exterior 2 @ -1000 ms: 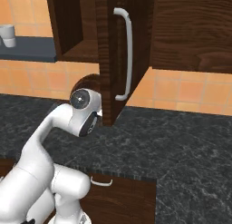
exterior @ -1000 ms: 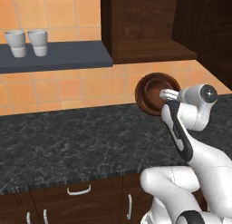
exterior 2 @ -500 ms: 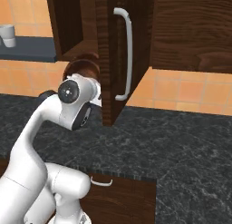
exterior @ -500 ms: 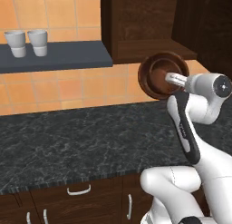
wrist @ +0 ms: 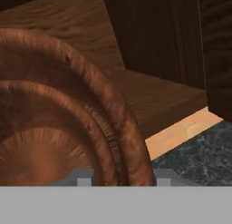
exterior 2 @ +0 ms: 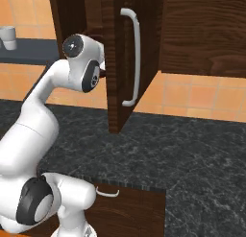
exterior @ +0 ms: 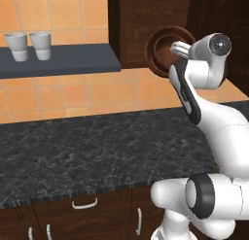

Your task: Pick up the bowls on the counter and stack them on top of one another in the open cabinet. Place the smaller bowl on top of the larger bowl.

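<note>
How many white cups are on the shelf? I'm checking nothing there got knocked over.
2. Both stand upright side by side on the blue-grey shelf, at its left end: the left cup and the right cup. Nothing appears hidden behind them.

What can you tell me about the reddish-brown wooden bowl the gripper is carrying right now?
The glossy reddish-brown wooden bowl is round with a dark rim and ringed grain. It is tipped on edge, its hollow facing the left base camera, held up by the gripper at the mouth of the dark wooden open cabinet, above the cabinet's floor and well above the counter.
</note>
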